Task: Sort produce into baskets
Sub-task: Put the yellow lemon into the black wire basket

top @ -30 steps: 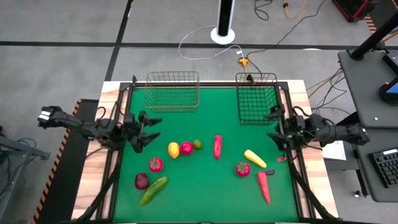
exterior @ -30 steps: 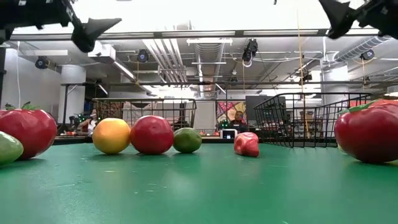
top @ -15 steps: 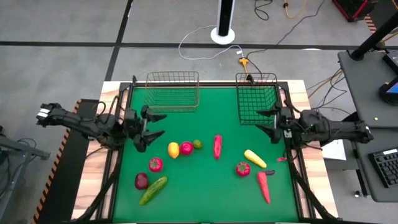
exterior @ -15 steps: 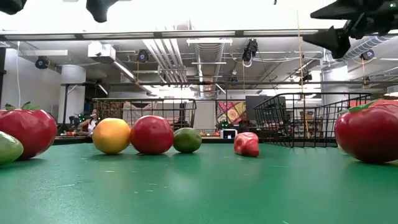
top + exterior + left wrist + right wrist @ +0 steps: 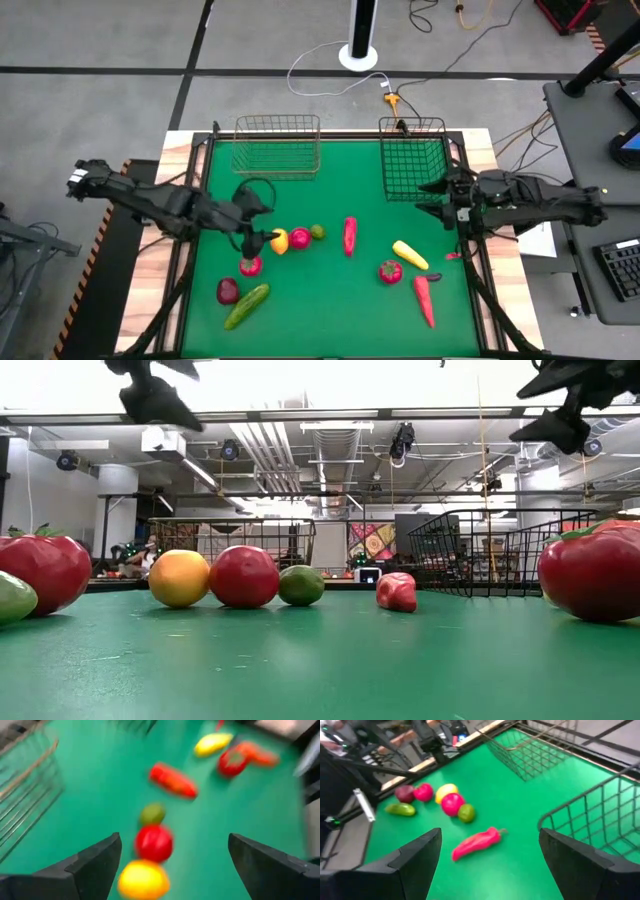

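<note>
The produce lies on the green mat: a lemon [image 5: 279,240], a red round fruit [image 5: 299,238], a lime [image 5: 317,232], a red chili [image 5: 349,235], a long yellow piece [image 5: 410,254], a red fruit [image 5: 390,271], a second chili [image 5: 425,300], a pink fruit [image 5: 250,265], a dark-red fruit [image 5: 228,291] and a cucumber [image 5: 246,305]. My left gripper [image 5: 258,216] is open above the mat, just left of the lemon [image 5: 143,880]. My right gripper [image 5: 437,198] is open and empty, in the air beside the black basket [image 5: 412,158].
The tan wire basket [image 5: 277,145] stands at the far edge left of centre, and the black one at the far right. A black frame rail [image 5: 330,135] borders the mat. The middle of the mat in front of the baskets is bare green.
My left gripper has gone toward the table's right and near edge, from the left rail to just beside the lemon, staying open. My right gripper has shifted a little toward the table's middle near the black basket, staying open. The produce has not moved.
</note>
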Tool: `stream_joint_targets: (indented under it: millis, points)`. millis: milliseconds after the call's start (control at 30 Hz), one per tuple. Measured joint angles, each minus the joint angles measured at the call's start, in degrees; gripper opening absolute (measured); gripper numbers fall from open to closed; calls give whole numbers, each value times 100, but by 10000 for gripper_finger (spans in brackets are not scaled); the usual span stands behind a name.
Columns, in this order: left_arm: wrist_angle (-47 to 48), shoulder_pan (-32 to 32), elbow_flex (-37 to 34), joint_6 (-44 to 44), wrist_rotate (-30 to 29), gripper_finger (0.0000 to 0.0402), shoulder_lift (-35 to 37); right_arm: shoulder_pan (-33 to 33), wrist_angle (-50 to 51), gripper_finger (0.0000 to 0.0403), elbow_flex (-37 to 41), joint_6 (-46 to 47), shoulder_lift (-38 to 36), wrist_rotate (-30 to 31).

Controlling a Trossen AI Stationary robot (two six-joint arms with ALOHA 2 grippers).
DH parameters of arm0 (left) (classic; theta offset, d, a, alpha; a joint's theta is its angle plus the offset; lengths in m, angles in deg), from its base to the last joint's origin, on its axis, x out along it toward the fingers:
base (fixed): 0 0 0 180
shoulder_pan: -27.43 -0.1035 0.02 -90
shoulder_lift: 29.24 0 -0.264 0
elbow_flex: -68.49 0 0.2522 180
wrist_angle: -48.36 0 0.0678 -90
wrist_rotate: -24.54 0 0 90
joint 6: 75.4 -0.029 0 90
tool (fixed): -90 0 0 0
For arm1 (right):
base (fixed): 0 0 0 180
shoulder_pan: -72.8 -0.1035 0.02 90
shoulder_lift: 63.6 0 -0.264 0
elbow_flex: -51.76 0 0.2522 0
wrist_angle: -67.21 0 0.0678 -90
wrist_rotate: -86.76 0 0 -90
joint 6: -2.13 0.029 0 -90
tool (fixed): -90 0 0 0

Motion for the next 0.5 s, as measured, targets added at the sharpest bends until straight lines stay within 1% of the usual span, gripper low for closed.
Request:
stream_joint_targets:
  millis: [100, 267, 400, 500]
  points:
    - [835, 1, 368, 343, -55, 347, -510, 0, 104, 327, -216, 21, 37, -79]
    - [1648, -18, 710, 1307, -185, 347, -1143, 0, 421, 327, -529, 137, 38, -79]
    - [2155, -17, 846, 2175, -195, 347, -1493, 0, 412, 327, -598, 147, 43, -79]
    - [2282, -17, 864, 2484, -178, 347, -1715, 0, 379, 327, -601, 112, 50, -79]
